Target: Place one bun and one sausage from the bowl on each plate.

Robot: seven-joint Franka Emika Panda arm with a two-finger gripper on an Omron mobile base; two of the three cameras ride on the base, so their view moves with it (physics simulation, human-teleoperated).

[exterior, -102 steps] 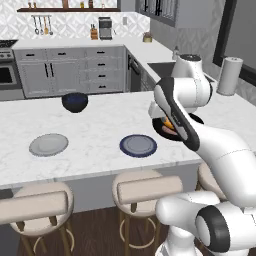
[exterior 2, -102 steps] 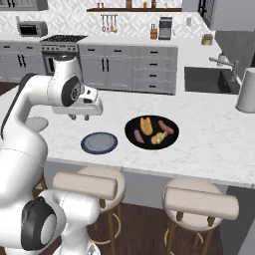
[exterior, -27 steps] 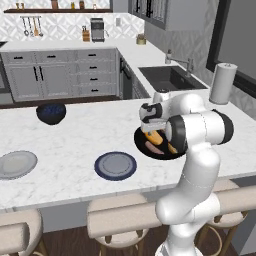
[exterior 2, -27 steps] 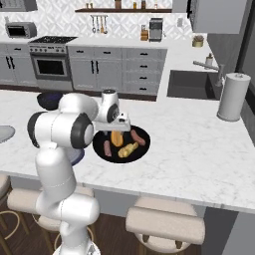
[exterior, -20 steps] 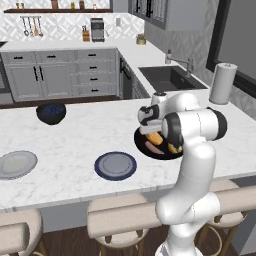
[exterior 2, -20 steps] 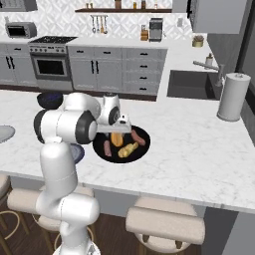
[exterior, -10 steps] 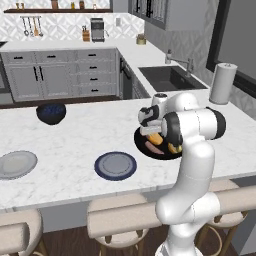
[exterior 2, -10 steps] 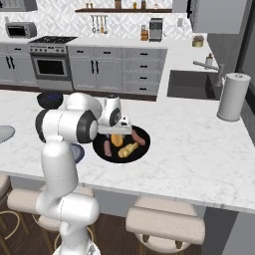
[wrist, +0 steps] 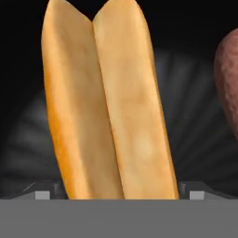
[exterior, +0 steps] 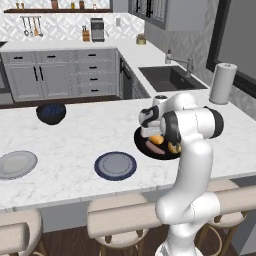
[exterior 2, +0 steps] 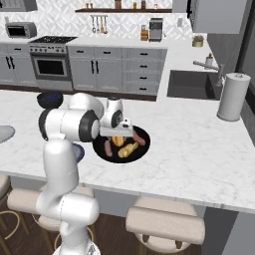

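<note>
end effector (wrist: pixel 114 195) low in the black bowl (exterior 2: pixel 141 149) on the desk (exterior 2: pixel 199 149), fingers spread wide either side of a split bun (wrist: pixel 109 107), lined up to close on it; sausage (wrist: pixel 228 79) just beside, both plates bare.

A glossy white arm (exterior: pixel 192 150) is showing rounded segments, dark joint rings (black bands) and small grey fingers (wrist: pixel 42 194).

no readable text, no labels, no brands, no numbers
</note>
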